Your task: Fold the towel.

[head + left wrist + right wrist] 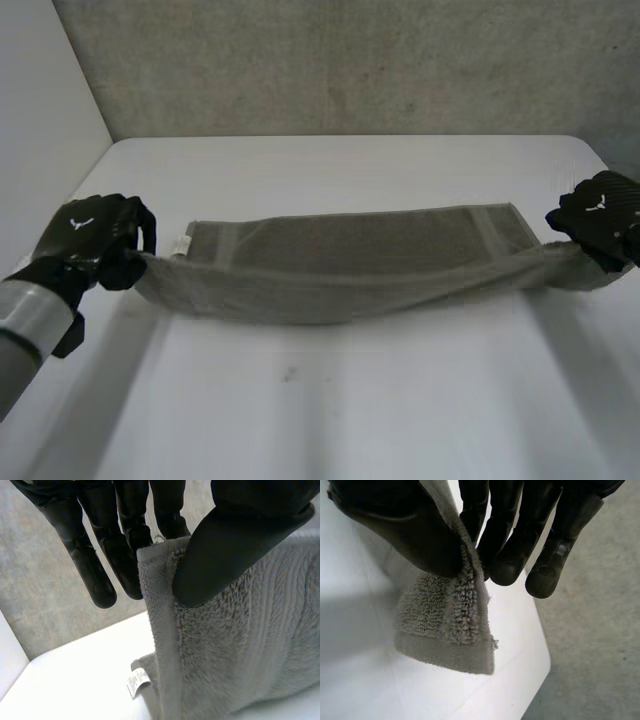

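Closest in, the left arm's grey forearm point(30, 320) reaches up to the black left hand point(90, 240). That hand has the long grey terry-cloth towel point(350, 262) clamped at one end, the thumb point(225, 555) pressing the hemmed edge against the fingers point(100, 565). It's a firm pinch with plenty of cloth in it. A small white care label point(136, 682) dangles from the towel just below this hand.

Between the hands the towel hangs slack along its raised edge. Its middle sags, and the far strip lies flat on the white table point(320, 410).

At the other end, the black right hand point(600, 215) pinches its corner between thumb point(405, 530) and fingers point(510, 555). A broad flap of corner hangs out well below the fingertips.

That grip looks like the risk. Pull the towel too tight and the right corner could slip free, dropping that end. The sagging middle could drag on the table and bunch if the hands carry it over too low. And if one hand travels ahead of the other, the edges will likely land skewed, giving a crooked fold.
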Controlling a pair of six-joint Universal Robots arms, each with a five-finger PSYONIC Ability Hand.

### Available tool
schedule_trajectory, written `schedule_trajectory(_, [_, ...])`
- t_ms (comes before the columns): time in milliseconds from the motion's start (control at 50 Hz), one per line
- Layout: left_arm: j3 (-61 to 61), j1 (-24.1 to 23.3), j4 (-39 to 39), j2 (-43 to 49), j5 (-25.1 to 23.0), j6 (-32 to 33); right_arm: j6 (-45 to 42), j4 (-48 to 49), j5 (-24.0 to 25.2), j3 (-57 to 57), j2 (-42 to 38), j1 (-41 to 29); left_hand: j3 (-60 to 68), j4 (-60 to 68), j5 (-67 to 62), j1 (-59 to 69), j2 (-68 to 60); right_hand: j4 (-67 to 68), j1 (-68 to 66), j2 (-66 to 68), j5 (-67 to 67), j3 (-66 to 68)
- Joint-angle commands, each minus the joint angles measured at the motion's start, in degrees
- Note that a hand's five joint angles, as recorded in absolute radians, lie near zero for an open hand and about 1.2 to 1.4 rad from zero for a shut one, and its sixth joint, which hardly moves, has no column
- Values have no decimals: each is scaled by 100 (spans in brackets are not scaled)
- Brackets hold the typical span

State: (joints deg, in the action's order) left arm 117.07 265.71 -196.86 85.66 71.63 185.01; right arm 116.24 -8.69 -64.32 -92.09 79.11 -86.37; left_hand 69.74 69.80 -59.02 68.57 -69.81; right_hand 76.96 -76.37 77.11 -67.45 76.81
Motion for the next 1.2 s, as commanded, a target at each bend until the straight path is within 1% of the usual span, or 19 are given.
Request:
schedule_trajectory(20, [-1130,-116,-195,1634,244,79,-23,25,-378,1322,-1422,-379,1026,1020,-1098,1143,-1019,304,-363,289,-255,319])
schedule_trajectory(100, [-2149,-397,-151,2698,684,71,-31,43,-651,2236,-2231,-723,1026,1020,-1098,1143,-1019,304,-363,289,-255,319])
schedule_trajectory(120, [-2153,-398,-151,2701,685,71,-31,43,-652,2240,-2234,-724,1026,1020,-1098,1143,-1019,304,-363,289,-255,319])
schedule_trajectory(160, [-2730,-502,-142,3226,790,62,-31,60,-705,2799,-2767,-803,1026,1020,-1098,1143,-1019,304,-363,289,-255,319])
schedule_trajectory(340, [-4025,-802,-125,4204,905,62,-23,78,-696,4182,-3930,-1172,1026,1020,-1098,1143,-1019,304,-363,289,-255,319])
schedule_trajectory(380, [-4497,-855,-99,4528,1141,88,-23,95,-722,4724,-4341,-1224,1026,1020,-1098,1143,-1019,304,-363,289,-255,319])
schedule_trajectory(440, [-4737,-881,-72,4697,1256,97,-23,104,-801,5287,-4736,-1295,1026,1020,-1098,1143,-1019,304,-363,289,-255,319])
schedule_trajectory(600, [-5966,-925,577,5574,1415,106,-14,96,-994,6527,-5546,-1339,1026,1020,-1098,1143,-1019,304,-363,289,-255,319])
schedule_trajectory(900, [-6837,-925,921,6199,1643,132,-14,96,-1214,7495,-6188,-1348,1026,1020,-1098,1143,-1019,304,-363,289,-255,319])
schedule_trajectory(920, [-6872,-925,956,6226,1643,132,-14,96,-1197,7504,-6215,-1348,1026,1020,-1098,1143,-1019,-206,147,-222,256,-191])
schedule_trajectory(940, [-6873,-925,956,6226,1643,132,-14,96,-1197,7504,-6215,-1348,1026,1020,-1098,1143,-1019,-211,152,-227,261,-196])
schedule_trajectory(960, [-6890,-934,974,6235,1626,132,-14,96,-1188,7504,-6232,-1348,1026,1020,-1098,1143,-1019,-3675,3616,-3691,3725,-3660])
schedule_trajectory(980, [-6890,-934,974,6235,1626,132,-14,96,-1188,7504,-6233,-1348,1026,1020,-1098,1143,-1019,-3710,3651,-3725,3759,-3695])
schedule_trajectory(1000, [-6899,-934,982,6226,1617,132,-14,104,-1188,7496,-6250,-1348,1026,1020,-1098,1143,-1019,-6696,6637,-6711,6745,-6681])
schedule_trajectory(1020, [-6890,-951,983,6209,1617,132,-23,113,-1171,7504,-6276,-1348,-1670,-1675,1598,-1552,1676,-6696,6637,-6711,6745,-6681])
schedule_trajectory(1040, [-6890,-951,983,6208,1617,132,-23,113,-1170,7504,-6277,-1348,-1697,-1702,1625,-1579,1703,-6696,6637,-6711,6745,-6681])
schedule_trajectory(1060, [-6890,-986,991,6191,1617,132,-14,157,-1170,7504,-6277,-1348,-5394,-5399,5322,-5276,5400,-6696,6637,-6711,6745,-6681])
schedule_trajectory(1120, [-6882,-1065,991,6103,1608,132,47,314,-1188,7504,-6233,-1365,-5974,-5980,5902,-5857,5981,-6696,6637,-6711,6745,-6681])
schedule_trajectory(1200, [-6829,-1074,991,5945,1617,123,144,430,-1232,7513,-6145,-1427,-5974,-5980,5902,-5857,5981,-6696,6637,-6711,6745,-6681])
